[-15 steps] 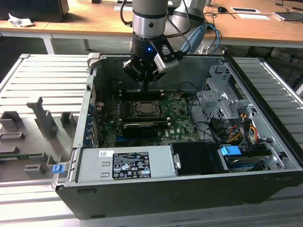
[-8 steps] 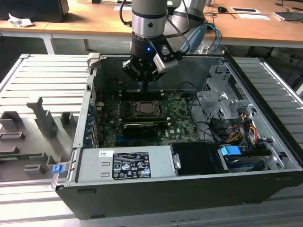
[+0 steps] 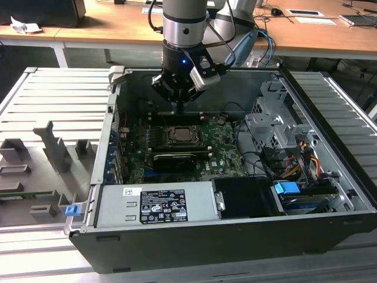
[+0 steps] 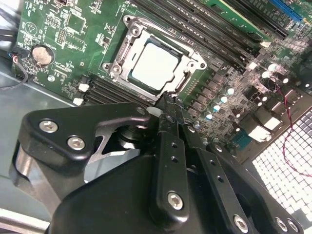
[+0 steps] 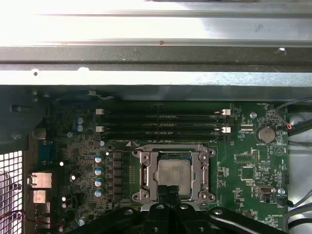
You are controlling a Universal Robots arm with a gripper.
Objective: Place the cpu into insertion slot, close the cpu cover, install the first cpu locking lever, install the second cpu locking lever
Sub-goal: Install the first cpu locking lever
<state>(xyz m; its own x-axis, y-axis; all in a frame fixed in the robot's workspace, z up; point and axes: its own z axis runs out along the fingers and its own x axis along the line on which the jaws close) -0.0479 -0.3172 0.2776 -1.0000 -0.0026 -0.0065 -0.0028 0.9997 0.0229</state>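
The cpu point(image 5: 173, 171) lies flat in the insertion slot point(image 5: 210, 153), its silver top showing through the window of the cpu cover point(image 5: 149, 171), which lies down over it. The second wrist view shows the same cpu point(image 4: 155, 66) inside the metal cover frame point(image 4: 191, 62). My gripper point(image 4: 168, 101) hangs just above the socket's edge, fingers pressed together with nothing between them. In the exterior view the gripper point(image 3: 179, 107) hovers over the back edge of the socket point(image 3: 179, 137) inside the open computer case. I cannot tell how the locking levers stand.
Memory slots point(image 5: 161, 122) run beside the socket. A long black expansion card point(image 3: 174, 160) and the power supply point(image 3: 156, 203) lie toward the case front. A drive cage point(image 3: 277, 127) and cables point(image 3: 294, 159) crowd the exterior view's right. The case wall point(image 5: 156, 78) stands close behind.
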